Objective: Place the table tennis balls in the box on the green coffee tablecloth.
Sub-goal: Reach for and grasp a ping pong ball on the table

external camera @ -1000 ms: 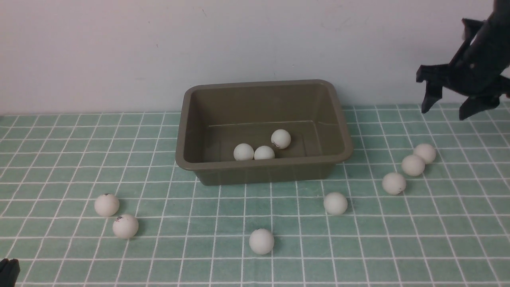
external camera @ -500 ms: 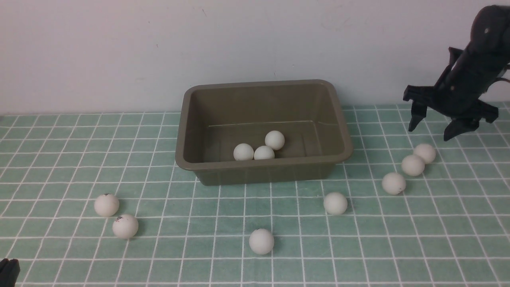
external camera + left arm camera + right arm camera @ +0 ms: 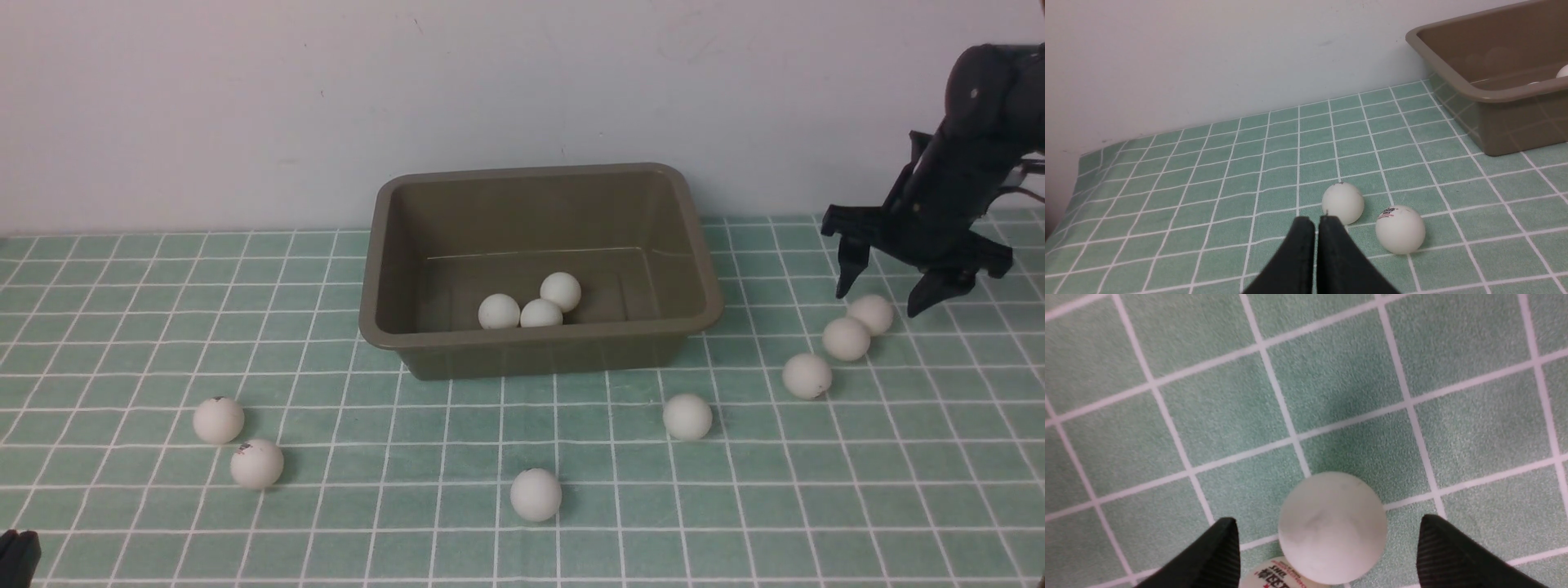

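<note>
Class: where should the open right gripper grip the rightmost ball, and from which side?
Across its middle, straight down from above. The ball is round and sits on the cloth; a second ball crowds one side, so the fingers should close on the two free sides.

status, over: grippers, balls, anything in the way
Right gripper open over rightmost ball. Left gripper shut, empty. Three balls in box, seven on cloth. Neighbour ball crowds the target.
</note>
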Controlling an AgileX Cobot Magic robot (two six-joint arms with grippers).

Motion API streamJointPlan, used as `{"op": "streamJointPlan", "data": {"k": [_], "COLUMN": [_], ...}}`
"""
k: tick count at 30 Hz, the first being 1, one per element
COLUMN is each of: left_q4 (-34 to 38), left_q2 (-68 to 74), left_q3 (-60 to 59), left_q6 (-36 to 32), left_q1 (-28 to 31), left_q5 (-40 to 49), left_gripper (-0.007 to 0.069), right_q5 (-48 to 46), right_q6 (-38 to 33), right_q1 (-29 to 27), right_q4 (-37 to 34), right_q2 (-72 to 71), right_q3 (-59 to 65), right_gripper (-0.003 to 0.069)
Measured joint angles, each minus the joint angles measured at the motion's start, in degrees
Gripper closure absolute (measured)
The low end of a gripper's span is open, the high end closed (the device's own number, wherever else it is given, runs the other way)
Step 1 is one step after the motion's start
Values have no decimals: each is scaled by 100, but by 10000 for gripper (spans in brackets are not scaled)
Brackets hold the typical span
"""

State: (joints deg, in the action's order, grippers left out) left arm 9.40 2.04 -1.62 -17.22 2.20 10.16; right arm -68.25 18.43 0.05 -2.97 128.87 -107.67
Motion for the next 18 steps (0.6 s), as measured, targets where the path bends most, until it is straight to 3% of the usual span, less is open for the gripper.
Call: {"op": "streamJointPlan", "data": {"k": [18], "left_q4": [0], "left_q2": [0], "left_q3": [0], "left_q6": [0], "left_q1": [0], "left_q5": [0], "left_gripper": [629], "right_q5": [-18], "right_q6": [0], "right_q1": [0], "right_q4": [132], "right_q2": [175], "right_q3": [0], "right_gripper": [173]}}
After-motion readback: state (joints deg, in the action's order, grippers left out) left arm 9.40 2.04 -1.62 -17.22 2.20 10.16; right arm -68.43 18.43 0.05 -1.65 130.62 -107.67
